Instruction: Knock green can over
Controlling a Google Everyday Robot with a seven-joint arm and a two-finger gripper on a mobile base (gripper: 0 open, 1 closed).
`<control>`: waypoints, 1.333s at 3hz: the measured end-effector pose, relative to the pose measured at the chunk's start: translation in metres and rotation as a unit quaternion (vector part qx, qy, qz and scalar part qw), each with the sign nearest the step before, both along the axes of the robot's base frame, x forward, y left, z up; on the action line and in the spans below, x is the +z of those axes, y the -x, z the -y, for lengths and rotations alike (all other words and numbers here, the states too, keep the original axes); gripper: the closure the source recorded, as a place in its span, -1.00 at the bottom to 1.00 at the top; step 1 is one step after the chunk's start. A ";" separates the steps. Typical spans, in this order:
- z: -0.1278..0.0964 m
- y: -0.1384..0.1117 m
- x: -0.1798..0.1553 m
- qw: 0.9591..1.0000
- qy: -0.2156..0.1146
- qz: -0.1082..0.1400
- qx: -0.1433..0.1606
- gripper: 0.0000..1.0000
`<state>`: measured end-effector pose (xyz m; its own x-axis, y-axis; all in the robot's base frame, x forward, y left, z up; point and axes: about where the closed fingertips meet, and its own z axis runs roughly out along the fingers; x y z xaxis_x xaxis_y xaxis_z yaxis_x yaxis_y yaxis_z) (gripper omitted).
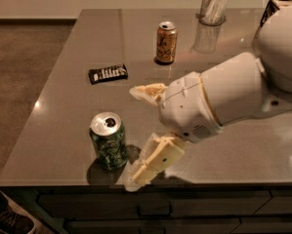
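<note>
The green can (109,141) stands upright near the front left of the grey table (62,111). Its body is mottled green and white, with a silver top and pull-tab opening. My gripper (138,130) is open just to the right of the can. One cream finger (148,91) reaches out behind and right of the can. The other finger (153,161) hangs low by the table's front edge, close beside the can. Neither finger visibly touches the can.
An orange-gold can (166,42) stands upright at mid-table. A dark snack bar (108,73) lies left of it. A silvery cup (214,4) stands at the back. A dark wire basket (271,9) sits at the back right corner. Drawer fronts (155,211) run below the table's edge.
</note>
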<state>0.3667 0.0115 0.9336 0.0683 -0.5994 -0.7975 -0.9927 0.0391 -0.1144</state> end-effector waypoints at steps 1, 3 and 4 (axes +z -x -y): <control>-0.035 -0.007 -0.010 1.000 -0.009 -0.010 0.016 -1.00; -0.064 -0.031 -0.016 1.000 -0.012 -0.016 0.007 -0.65; -0.065 -0.038 -0.020 1.000 -0.013 -0.020 -0.003 -0.19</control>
